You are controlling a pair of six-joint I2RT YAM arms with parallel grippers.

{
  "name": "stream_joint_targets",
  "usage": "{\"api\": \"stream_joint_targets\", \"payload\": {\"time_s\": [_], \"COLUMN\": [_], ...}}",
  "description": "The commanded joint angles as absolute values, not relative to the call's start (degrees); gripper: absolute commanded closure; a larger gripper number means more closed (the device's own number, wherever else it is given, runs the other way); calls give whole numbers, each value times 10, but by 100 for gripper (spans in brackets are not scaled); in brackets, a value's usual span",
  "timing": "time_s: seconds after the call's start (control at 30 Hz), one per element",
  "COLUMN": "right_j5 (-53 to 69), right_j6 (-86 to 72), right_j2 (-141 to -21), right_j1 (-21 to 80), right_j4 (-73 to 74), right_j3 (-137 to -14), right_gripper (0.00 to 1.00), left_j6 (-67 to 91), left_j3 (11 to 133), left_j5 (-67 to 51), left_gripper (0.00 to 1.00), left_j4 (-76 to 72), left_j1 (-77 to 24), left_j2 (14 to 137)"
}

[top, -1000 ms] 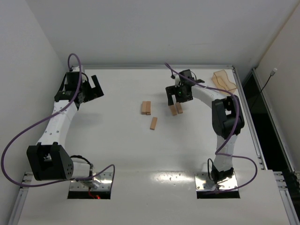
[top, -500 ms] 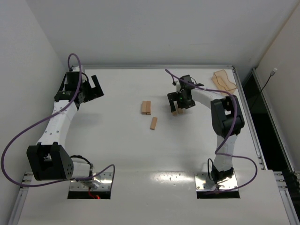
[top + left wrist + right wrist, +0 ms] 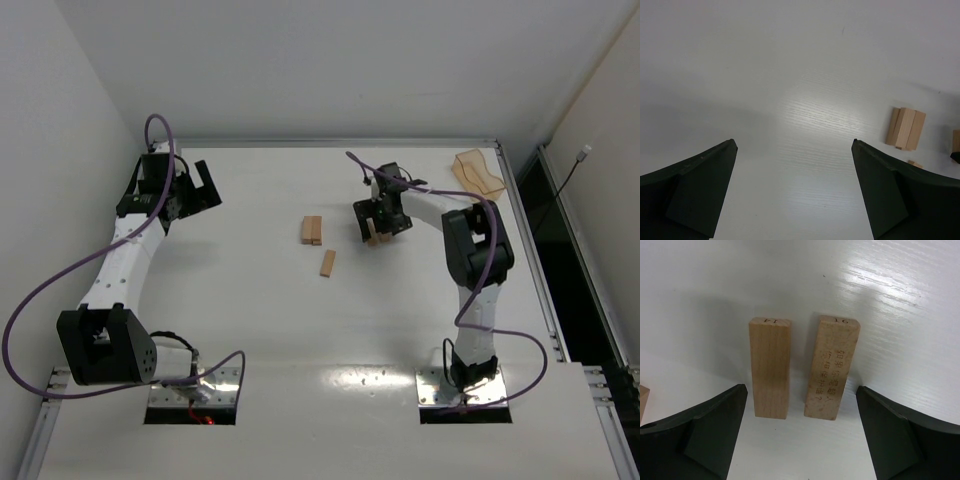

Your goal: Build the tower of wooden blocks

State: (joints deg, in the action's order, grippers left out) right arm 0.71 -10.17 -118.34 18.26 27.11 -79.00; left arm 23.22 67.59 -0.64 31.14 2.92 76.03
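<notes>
Wood blocks (image 3: 770, 367) lie between right gripper's (image 3: 801, 390) fingers (image 3: 710, 430), seemingly clear of both

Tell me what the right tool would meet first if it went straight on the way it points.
Probably the plain block and the printed block, lying side by side under the open right tool. It straddles them, so the table on either side may come first. Depth is unclear.
</notes>
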Motion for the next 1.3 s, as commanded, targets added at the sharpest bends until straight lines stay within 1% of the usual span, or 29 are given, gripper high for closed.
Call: {"api": "stream_joint_targets", "payload": {"time_s": [0.0, 0.13, 0.3, 0.37, 0.4, 0.47, 0.5, 0.53, 0.57, 0.67, 0.7, 0.73, 0.77, 0.8, 0.93, 1.13, 1.27], "right_j5": [-2, -2, -2, -2, -2, -2, -2, -2, -2, -2, -2, -2, -2, -8, -22, -50, -64], "right_j6": [-117, -122, -122, -122, -122, -134, -134, -134, -140, -150, -156, -162, -168, -176, -265, -382, -402], "right_j2": [-1208, -1215, -1220, -1220, -1220, -1215, -1209, -1208, -1202, -1188, -1188, -1182, -1175, -1175, -1154, -1141, -1141], "right_j1": [187, 187, 192, 192, 192, 192, 192, 192, 192, 198, 198, 198, 203, 203, 214, 238, 252], "right_j4": [256, 256, 256, 256, 256, 256, 256, 256, 256, 250, 250, 250, 255, 255, 287, 370, 391], "right_j3": [-816, -821, -826, -826, -820, -814, -806, -806, -792, -778, -778, -778, -778, -778, -792, -858, -903], "right_gripper": [14, 21, 26, 32, 37, 42, 48, 51, 62, 76, 86, 93, 98, 100, 100, 100, 100], "left_j6": [240, 235, 235, 235, 235, 235, 235, 235, 235, 235, 235, 235, 240, 240, 240, 245, 245], "left_j3": [672, 672, 672, 678, 678, 678, 678, 678, 678, 678, 678, 672, 671, 671, 653, 647, 642], "left_j5": [-6, -6, -6, -6, -6, -6, -6, -6, -6, 5, 5, 11, 11, 11, 11, 17, 11], "left_gripper": [1, 1, 1, 1, 1, 1, 1, 1, 1, 1, 1, 1, 1, 1, 1, 1, 1], "left_j4": [294, 294, 294, 294, 294, 294, 294, 294, 294, 294, 294, 294, 294, 294, 294, 294, 294], "left_j1": [25, 25, 25, 25, 25, 25, 25, 25, 25, 25, 25, 25, 25, 25, 25, 25, 25], "left_j2": [758, 758, 763, 768, 768, 768, 768, 768, 768, 768, 768, 768, 768, 768, 758, 752, 747]}}
